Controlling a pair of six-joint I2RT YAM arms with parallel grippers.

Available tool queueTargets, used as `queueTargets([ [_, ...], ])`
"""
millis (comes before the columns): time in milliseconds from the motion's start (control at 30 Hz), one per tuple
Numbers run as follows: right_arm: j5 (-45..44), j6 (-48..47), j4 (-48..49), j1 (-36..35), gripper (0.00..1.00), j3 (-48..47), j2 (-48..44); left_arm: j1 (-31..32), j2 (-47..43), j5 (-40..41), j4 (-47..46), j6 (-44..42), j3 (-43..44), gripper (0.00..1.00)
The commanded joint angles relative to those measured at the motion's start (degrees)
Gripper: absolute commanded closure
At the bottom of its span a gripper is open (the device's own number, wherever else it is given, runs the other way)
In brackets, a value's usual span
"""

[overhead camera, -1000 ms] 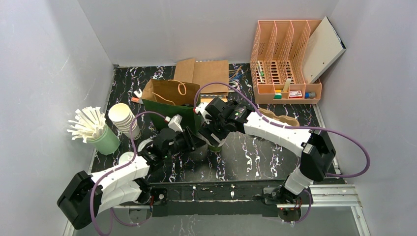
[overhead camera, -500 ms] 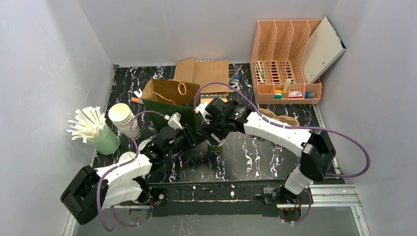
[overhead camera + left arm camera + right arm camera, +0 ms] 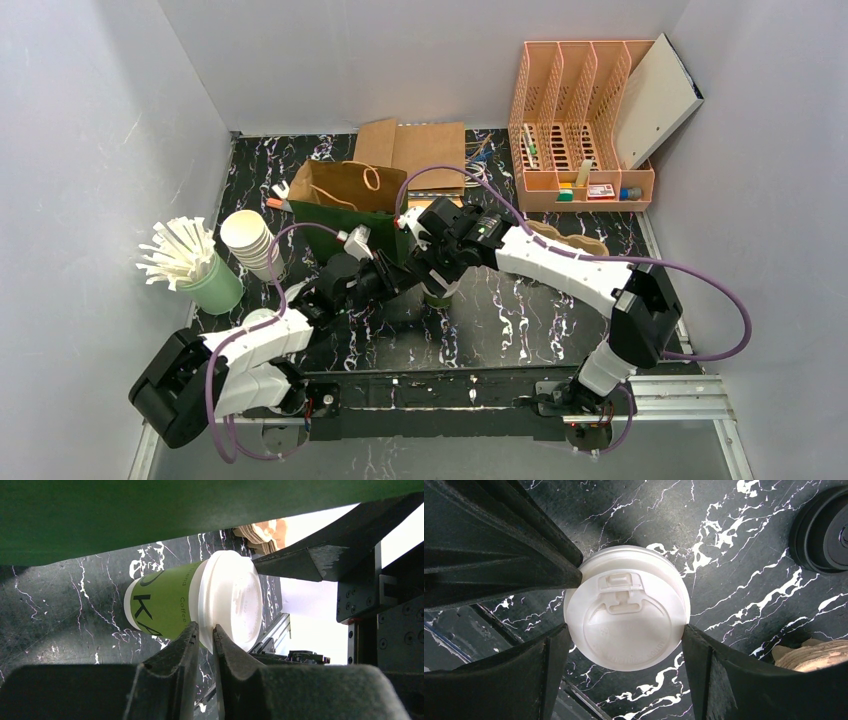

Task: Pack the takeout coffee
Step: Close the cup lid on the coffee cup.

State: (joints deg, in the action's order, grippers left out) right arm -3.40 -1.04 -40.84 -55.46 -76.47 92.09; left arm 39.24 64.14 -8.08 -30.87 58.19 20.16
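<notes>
Right now the cup [image 3: 165, 607] is standing upright in the middle of the table [image 3: 540, 320], with the bag [image 3: 345, 185] sitting at its 11 o'clock in the top view. Spread wide, the right gripper [image 3: 626, 630] is reaching down over it and clasping the white lid [image 3: 624, 587] at 3 and 9 o'clock in its own camera, both fingers [image 3: 549, 670] touching the rim. At the lid's 10 o'clock there, the left gripper [image 3: 205, 630] is pointing at the rim with only a slit between its jaws; whether they are nipping it I cannot tell.

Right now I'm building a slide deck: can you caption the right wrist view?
Right tool clasps the white coffee-cup lid from both sides above the black marbled table.
</notes>
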Motion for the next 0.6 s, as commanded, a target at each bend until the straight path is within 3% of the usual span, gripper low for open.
queueTargets([
  [0,1.5,0.0,-6.1,-0.9,0.14,0.1,4.1,-0.8,2.1,3.7,6.5,-1.0,0.5,0.86],
  [567,3.0,3.3,-8.7,-0.9,0.14,-0.9,7.5,-0.9,3.0,2.1,9.0,-0.7,-1.4,0.86],
])
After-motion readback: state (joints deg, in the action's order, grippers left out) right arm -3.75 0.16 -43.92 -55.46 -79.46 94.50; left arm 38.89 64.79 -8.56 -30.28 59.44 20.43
